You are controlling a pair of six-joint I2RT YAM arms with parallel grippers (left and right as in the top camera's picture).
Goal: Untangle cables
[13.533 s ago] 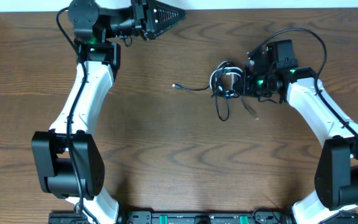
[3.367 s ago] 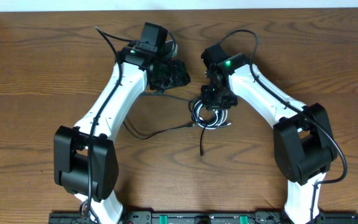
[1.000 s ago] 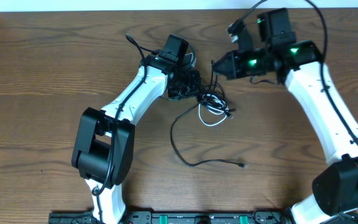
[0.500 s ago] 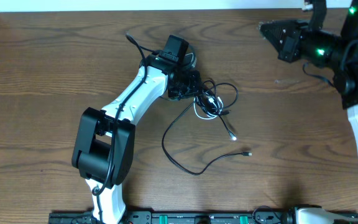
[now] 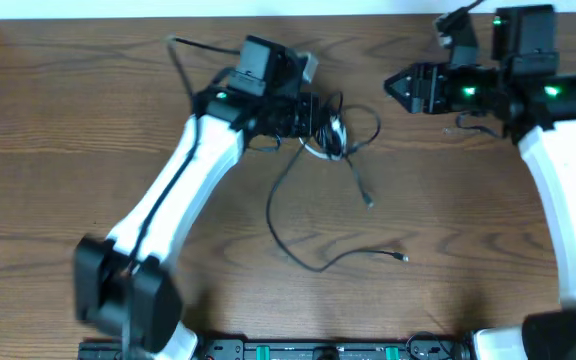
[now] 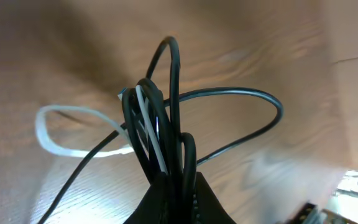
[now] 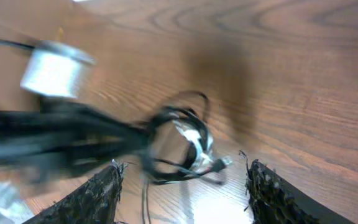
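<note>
The left gripper (image 6: 178, 198), its black fingers pressed together, pinched a bundle of thin flexible cables, several black and one white (image 6: 157, 134). In the left wrist view the bundle rose straight out of the fingertips, with its long axis in line with the gripper. A white loop (image 6: 61, 134) spread to one side and a wide black loop (image 6: 253, 99) to the other. From overhead, the left gripper (image 5: 306, 115) pointed toward the robot's right, and the bundle (image 5: 333, 128) lay at its tip over the far middle of the brown wood-grain table (image 5: 68, 120). A long black cable (image 5: 288, 240) ran from the bundle toward the near edge, then curved rightward, and its small plug (image 5: 402, 258) pointed right. A shorter black strand (image 5: 358, 180) slanted toward the near right and ended in a plug end (image 5: 369, 202). The right gripper (image 5: 393, 87) had its jaws spread with nothing between them, its tips aimed leftward at the bundle and clearly apart from it. In the right wrist view the right gripper (image 7: 182, 168) framed the blurred bundle (image 7: 179, 146) ahead.
</note>
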